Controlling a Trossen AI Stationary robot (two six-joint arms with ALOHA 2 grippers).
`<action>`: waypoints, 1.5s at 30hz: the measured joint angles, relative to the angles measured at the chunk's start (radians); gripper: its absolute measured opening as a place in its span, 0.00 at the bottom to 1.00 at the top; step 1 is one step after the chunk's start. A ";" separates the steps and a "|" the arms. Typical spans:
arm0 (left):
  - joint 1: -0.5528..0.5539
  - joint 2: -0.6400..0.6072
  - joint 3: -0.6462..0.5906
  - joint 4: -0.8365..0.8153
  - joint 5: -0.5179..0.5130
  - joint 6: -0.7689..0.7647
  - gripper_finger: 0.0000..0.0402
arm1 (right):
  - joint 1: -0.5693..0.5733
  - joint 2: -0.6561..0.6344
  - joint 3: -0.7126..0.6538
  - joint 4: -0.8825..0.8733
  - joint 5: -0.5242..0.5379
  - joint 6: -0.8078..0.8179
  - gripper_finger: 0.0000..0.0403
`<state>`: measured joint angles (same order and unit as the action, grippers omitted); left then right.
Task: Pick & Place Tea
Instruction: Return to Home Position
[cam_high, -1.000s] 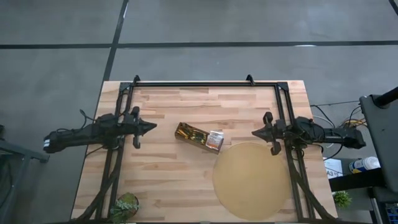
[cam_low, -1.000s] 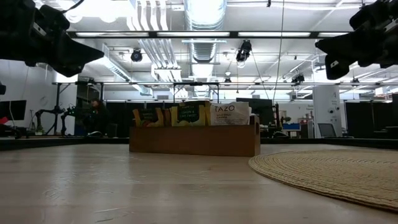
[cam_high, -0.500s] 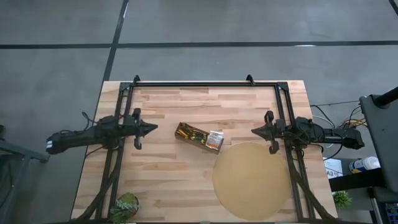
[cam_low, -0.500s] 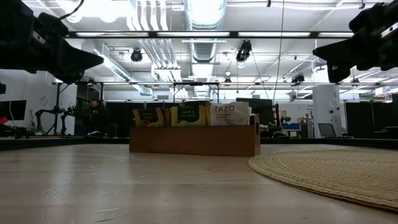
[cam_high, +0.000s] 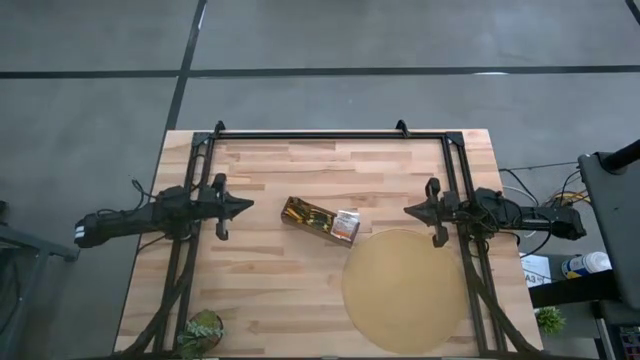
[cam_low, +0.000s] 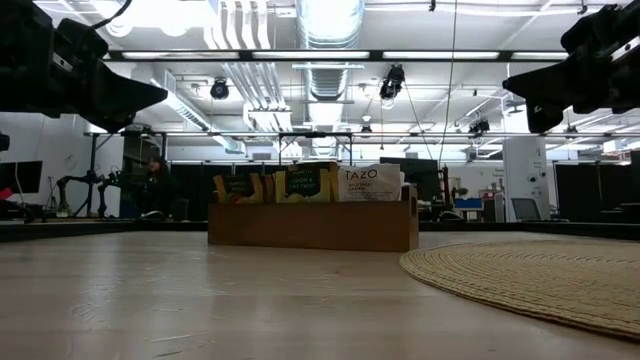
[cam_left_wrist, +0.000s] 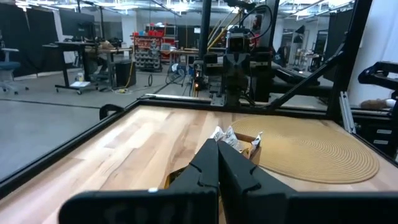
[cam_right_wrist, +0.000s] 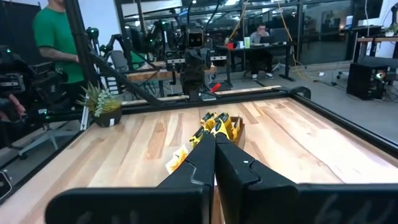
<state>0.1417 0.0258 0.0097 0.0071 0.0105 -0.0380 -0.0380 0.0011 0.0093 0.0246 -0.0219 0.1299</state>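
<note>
Wooden box (cam_low: 312, 226) lies diagonally, tea (cam_low: 304, 182) apparently upright inside.

Open table (cam_high: 260, 290) flanking box (cam_high: 318, 219), mat (cam_high: 405, 290) nearby

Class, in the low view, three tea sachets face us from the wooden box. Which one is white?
The white sachet lettered TAZO, at the end of the wooden box nearest the woven mat; the middle sachet and far-end sachet are dark.
</note>
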 joint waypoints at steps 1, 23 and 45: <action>0.000 0.002 0.000 -0.001 0.000 -0.004 0.00 | 0.000 0.000 0.000 0.000 0.000 0.000 0.02; 0.000 0.004 -0.001 -0.006 0.000 -0.030 0.00 | 0.000 0.001 0.000 0.000 -0.001 0.000 0.02; 0.000 0.004 -0.002 -0.007 0.000 -0.030 0.00 | 0.000 0.001 0.000 0.000 -0.002 0.000 0.02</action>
<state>0.1416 0.0299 0.0078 0.0002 0.0105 -0.0677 -0.0379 0.0025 0.0093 0.0242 -0.0235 0.1300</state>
